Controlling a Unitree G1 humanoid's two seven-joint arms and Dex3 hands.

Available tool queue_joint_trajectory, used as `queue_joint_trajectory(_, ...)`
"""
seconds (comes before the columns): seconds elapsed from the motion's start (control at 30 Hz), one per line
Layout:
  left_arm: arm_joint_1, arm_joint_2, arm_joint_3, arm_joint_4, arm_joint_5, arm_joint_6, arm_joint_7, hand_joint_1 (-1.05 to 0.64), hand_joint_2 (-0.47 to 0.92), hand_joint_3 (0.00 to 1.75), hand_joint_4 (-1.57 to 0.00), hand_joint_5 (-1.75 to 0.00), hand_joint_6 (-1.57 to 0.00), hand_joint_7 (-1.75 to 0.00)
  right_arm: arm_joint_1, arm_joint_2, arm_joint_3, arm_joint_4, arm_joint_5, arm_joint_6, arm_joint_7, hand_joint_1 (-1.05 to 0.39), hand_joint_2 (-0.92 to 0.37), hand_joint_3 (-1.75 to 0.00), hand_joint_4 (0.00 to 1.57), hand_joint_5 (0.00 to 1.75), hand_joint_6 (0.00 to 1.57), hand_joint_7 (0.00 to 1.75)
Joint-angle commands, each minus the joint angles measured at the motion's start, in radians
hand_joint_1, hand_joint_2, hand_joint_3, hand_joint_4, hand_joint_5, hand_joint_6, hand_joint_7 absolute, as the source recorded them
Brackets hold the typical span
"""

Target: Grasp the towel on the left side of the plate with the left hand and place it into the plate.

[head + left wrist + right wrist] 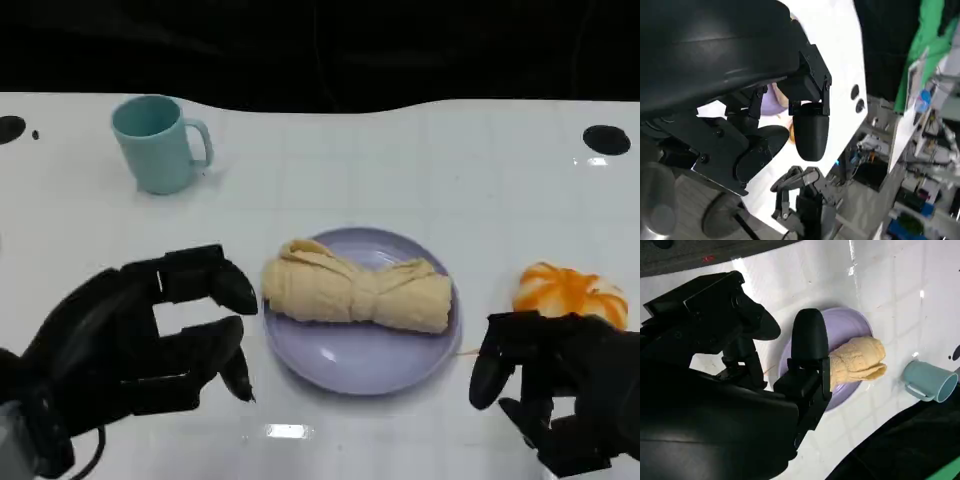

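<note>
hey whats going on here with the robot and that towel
The towel already lies on the plate, rolled up across its middle. The left hand hovers just left of the plate, fingers apart and holding nothing. The right hand sits at the plate's right, also holding nothing, next to an orange-and-white object. A teal mug stands at the far left. The placing looks done.

towel [357,291] pale yellow | plate [350,358] lilac | mug [158,144] teal | worktop [450,190] white | ball [570,290] orange-and-white striped
</note>
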Motion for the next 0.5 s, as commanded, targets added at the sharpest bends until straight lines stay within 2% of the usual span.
queue_joint_trajectory(0.03, -0.002, -0.021, 0.012, 0.041, -0.024, 0.054, 0.076, -0.06, 0.65, 1.18, -0.73, -1.74, -0.7, -1.47, 0.012, -0.021, -0.022, 0.008, 0.01, -0.025, 0.008, 0.0, -0.54, -1.11, 0.71, 1.74, 0.7, 1.44)
queue_joint_trajectory(0.3, 0.001, -0.014, -0.002, 0.112, -0.017, 0.045, 0.104, -0.14, 0.64, 1.16, -0.76, -1.75, -0.68, -1.61, 0.026, -0.021, -0.017, 0.049, 0.0, -0.092, 0.003, 0.0, -0.54, -1.12, 0.72, 1.74, 0.7, 1.43)
queue_joint_trajectory(0.5, 0.014, 0.017, -0.019, 0.13, -0.009, 0.019, 0.091, -0.11, 0.64, 1.19, -0.77, -1.75, -0.65, -1.71, 0.031, -0.014, -0.005, 0.055, -0.012, -0.101, -0.003, 0.02, -0.55, -1.1, 0.72, 1.74, 0.7, 1.42)
